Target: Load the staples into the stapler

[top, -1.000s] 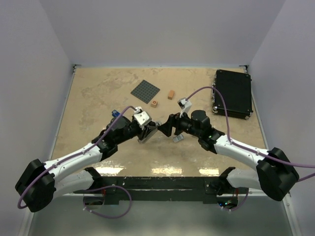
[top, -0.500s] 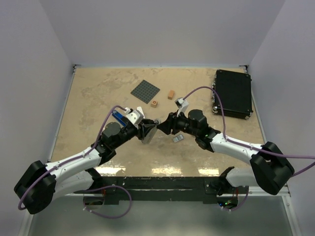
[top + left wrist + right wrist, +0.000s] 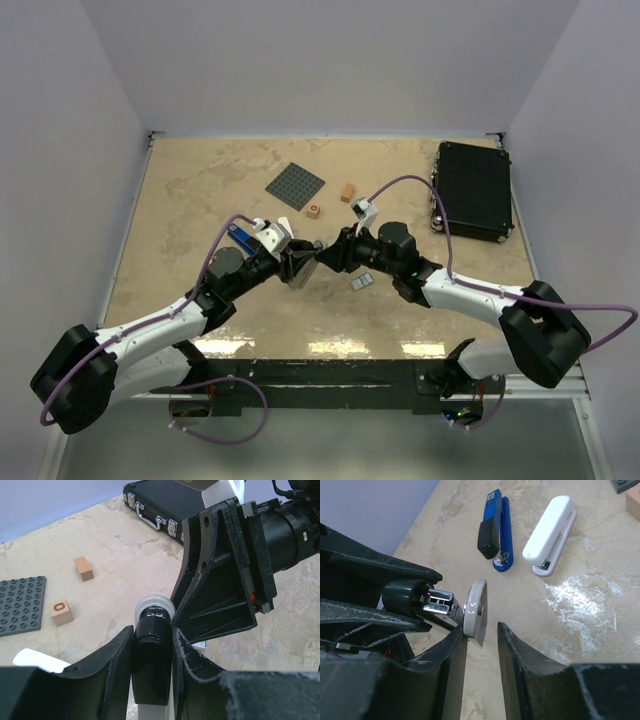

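Observation:
A black stapler (image 3: 154, 652) with a pale grey base sits lengthwise in my left gripper (image 3: 152, 632), which is shut on its body and holds it well above the table. Its chrome nose and round grey front end (image 3: 476, 611) stick out toward my right gripper (image 3: 481, 629). The right jaws stand narrow around that grey end; it touches the left finger, and a gap shows to the right finger. In the top view both grippers meet at mid-table (image 3: 313, 260). The staples (image 3: 360, 283), a small grey-white piece, lie on the table just below the right wrist.
A blue stapler (image 3: 496, 530) and a white stapler (image 3: 550, 527) lie side by side behind the left gripper. A grey studded plate (image 3: 296, 186) and two orange blocks (image 3: 347, 192) (image 3: 314, 211) lie further back. A black case (image 3: 473, 188) is at the back right.
My right gripper has moved left up to the held stapler and narrowed its jaws around the grey front end. The left arm turned slightly, still gripping the stapler.

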Controlling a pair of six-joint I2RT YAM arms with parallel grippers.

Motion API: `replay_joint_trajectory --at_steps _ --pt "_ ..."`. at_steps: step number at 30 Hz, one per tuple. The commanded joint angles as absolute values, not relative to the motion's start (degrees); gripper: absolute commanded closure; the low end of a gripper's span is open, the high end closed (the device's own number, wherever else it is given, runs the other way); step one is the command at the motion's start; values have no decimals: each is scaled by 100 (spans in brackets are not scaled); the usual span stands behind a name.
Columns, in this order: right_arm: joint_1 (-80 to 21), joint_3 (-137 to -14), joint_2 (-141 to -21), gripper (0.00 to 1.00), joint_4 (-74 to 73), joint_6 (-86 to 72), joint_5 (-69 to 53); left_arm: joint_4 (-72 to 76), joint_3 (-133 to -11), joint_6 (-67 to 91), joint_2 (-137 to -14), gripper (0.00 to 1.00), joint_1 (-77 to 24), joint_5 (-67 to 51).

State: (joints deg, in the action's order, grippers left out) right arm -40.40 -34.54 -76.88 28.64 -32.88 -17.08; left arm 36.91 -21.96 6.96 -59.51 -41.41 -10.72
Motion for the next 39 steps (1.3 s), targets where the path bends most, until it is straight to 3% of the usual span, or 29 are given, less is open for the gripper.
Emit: replay_joint_trajectory --at_steps 1,8,14,17,20,23,39 --pt "-4017 -3761 -7927 67 3585 -3550 -1678 4597 -2584 712 -5862 100 -4236 -2109" --pt "-4025 -3823 -8103 70 4174 -3946 -1950 4343 -2646 615 -5862 100 -4228 -2084" --pt "-4017 -3858 -8051 66 4140 -3964 -2092 3938 -2716 466 -5810 100 -4236 -1495" --pt "-4017 -3806 -8007 72 4008 -3938 -1820 4060 -2681 439 -5748 100 -4236 -1590" --pt "-4017 -3727 -7981 89 3999 -3999 -1513 4166 -2654 439 -5704 100 -4236 -1845" --pt "-3955 -3683 -7945 100 4043 -4113 -1389 4192 -2584 448 -5555 100 -4236 -1899" --pt "-2480 -3050 -7462 100 5176 -6142 -1652 3692 -1390 1010 -3710 100 -4219 578"
